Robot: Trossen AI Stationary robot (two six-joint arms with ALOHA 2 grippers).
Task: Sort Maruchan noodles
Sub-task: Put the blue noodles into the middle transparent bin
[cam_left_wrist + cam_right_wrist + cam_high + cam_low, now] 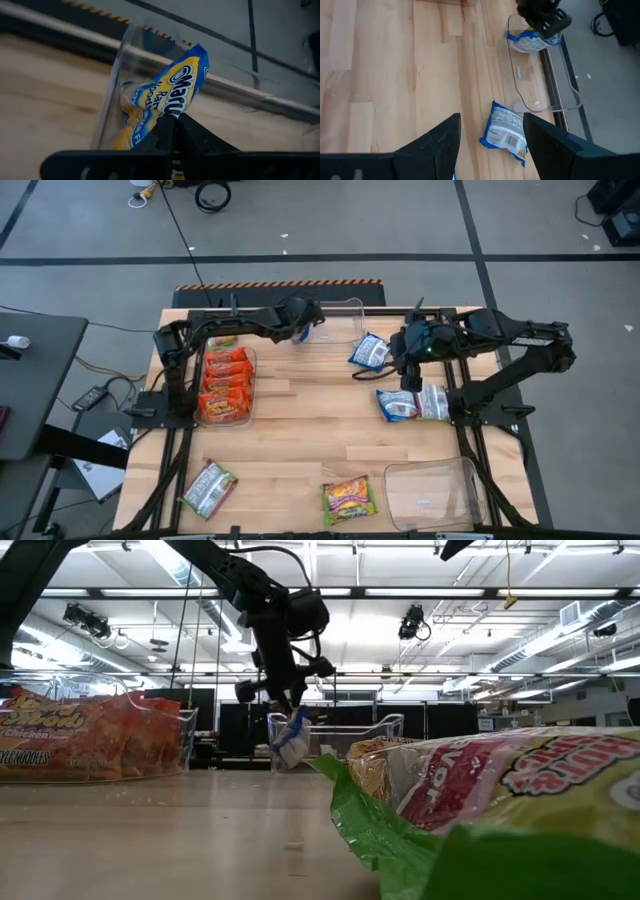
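Note:
My left gripper (pixel 302 323) is shut on a blue-and-yellow noodle packet (pixel 177 80) at the table's far middle, by the left end of an open clear tray (pixel 345 320). My right gripper (pixel 491 120) hangs open high over the table's right half, above a blue packet (pixel 505 132) that lies flat on the wood. One more blue packet and a silver one lie flat side by side at the right. A silver-and-red packet (pixel 208 488) and a yellow-green one (pixel 347 500) lie near the front edge. Several orange packets (pixel 225 383) fill a clear tray at the left. My left gripper pinches the blue-and-yellow packet by one end (pixel 167 106) between its two shut fingers. The fingers slant down from the table's left. The packet (pixel 293 740) hangs crumpled below them, level with the clear tray's left wall (pixel 275 735); whether it touches the tray I cannot tell.
Another clear tray (pixel 435 492) stands at the near right corner. The wood between the orange tray and the blue packets is bare. In the low view the yellow-green packet (pixel 500 800) fills the foreground. Both arm frames line the table's side edges.

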